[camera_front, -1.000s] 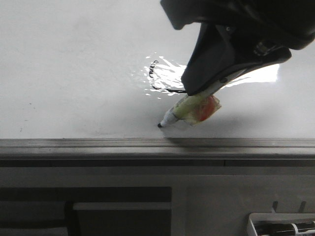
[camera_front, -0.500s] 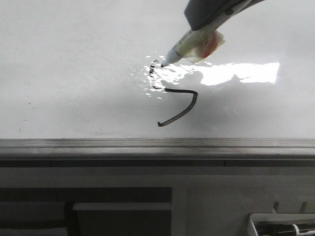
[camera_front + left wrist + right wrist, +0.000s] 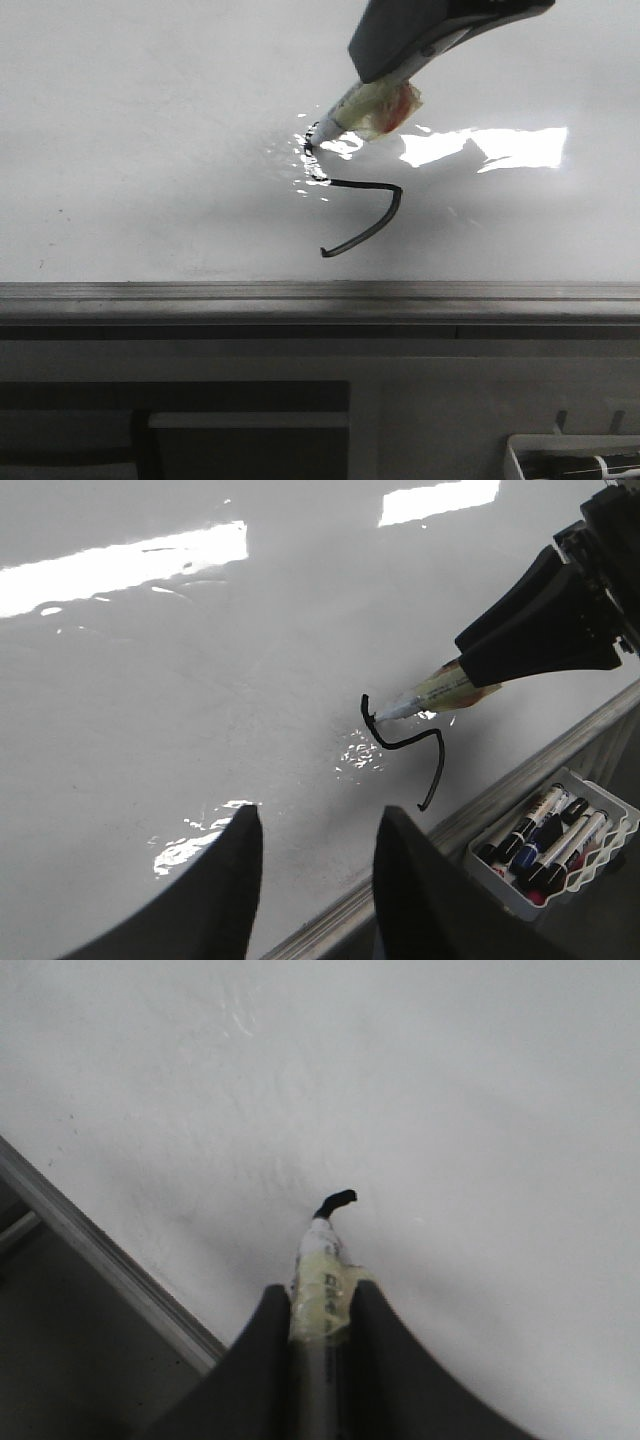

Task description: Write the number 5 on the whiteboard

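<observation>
A: Starting at the left, what do we have?

B: We see the large glossy white whiteboard [image 3: 150, 130] filling the front view, with its grey metal rim strip [image 3: 300, 292] running along the near edge. Our left gripper [image 3: 312, 880] shows only in its own wrist view: two dark fingers spread apart with nothing between them, hovering over the board near that rim.

A: And moving toward the middle?

B: There we find the thin black hand-drawn number 5 [image 3: 362, 210]. Its short upper stroke sits in small glare specks, then a flat bend runs to the right and a curved tail hooks back down toward the rim. The top bar of the figure is not drawn.

A: Where is the pen?

B: The white-barrelled marker pen wrapped in yellowish tape [image 3: 365, 108] slants down to the left, its black tip touching the board at the upper end of the line. Our right gripper [image 3: 320, 1310] pinches the taped barrel between its two dark fingers.

A: Further right?

B: A bright glare patch [image 3: 490, 146] lies on the board just beside the pen. At the far right, below the rim, we see a small white tray of markers [image 3: 555, 842], well apart from the drawn line.
</observation>
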